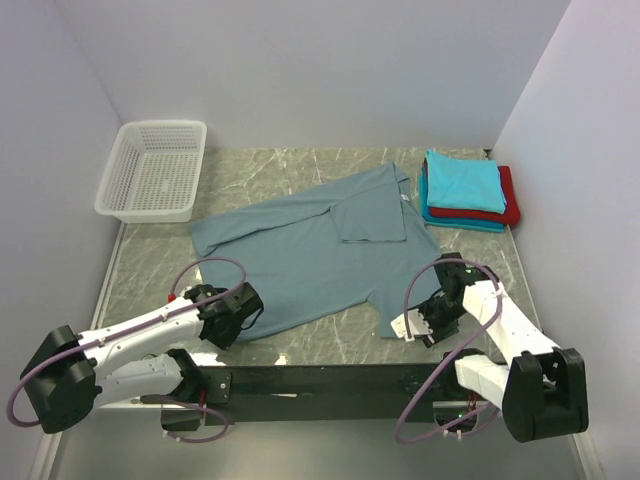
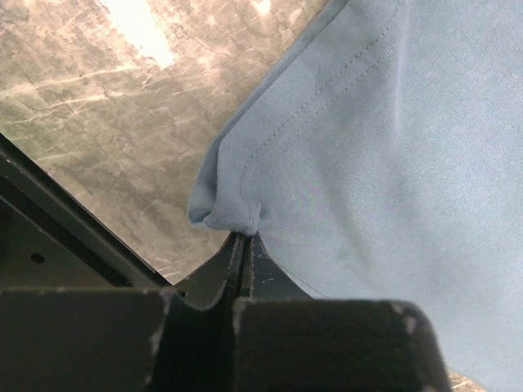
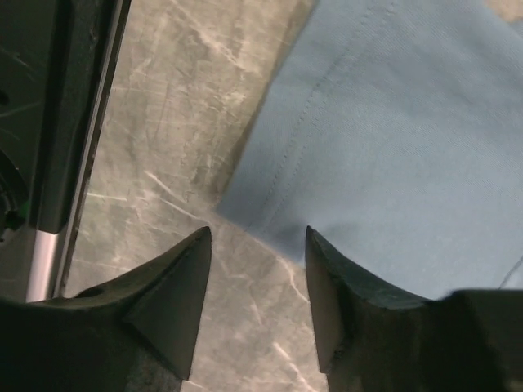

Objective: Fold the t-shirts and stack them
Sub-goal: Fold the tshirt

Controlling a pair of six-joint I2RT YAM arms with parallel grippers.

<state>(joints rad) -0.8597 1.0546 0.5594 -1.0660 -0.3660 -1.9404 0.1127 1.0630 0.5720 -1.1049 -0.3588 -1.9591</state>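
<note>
The large grey-blue t-shirt point(image 1: 320, 245) lies spread on the marble table, one sleeve folded in over its middle. My left gripper point(image 1: 243, 318) is shut on the shirt's near left hem corner point(image 2: 229, 214), the cloth bunched at the fingertips. My right gripper point(image 1: 415, 325) is open just off a corner of the near sleeve's cuff, its fingertips point(image 3: 196, 245) astride that corner above the table. A stack of folded shirts stands at the back right: turquoise point(image 1: 462, 182) on top, red point(image 1: 508, 205) under it, teal point(image 1: 470, 222) at the bottom.
A white plastic mesh basket point(image 1: 155, 170) stands at the back left. A black rail point(image 1: 320, 378) runs along the table's near edge between the arm bases. White walls close in the table on three sides.
</note>
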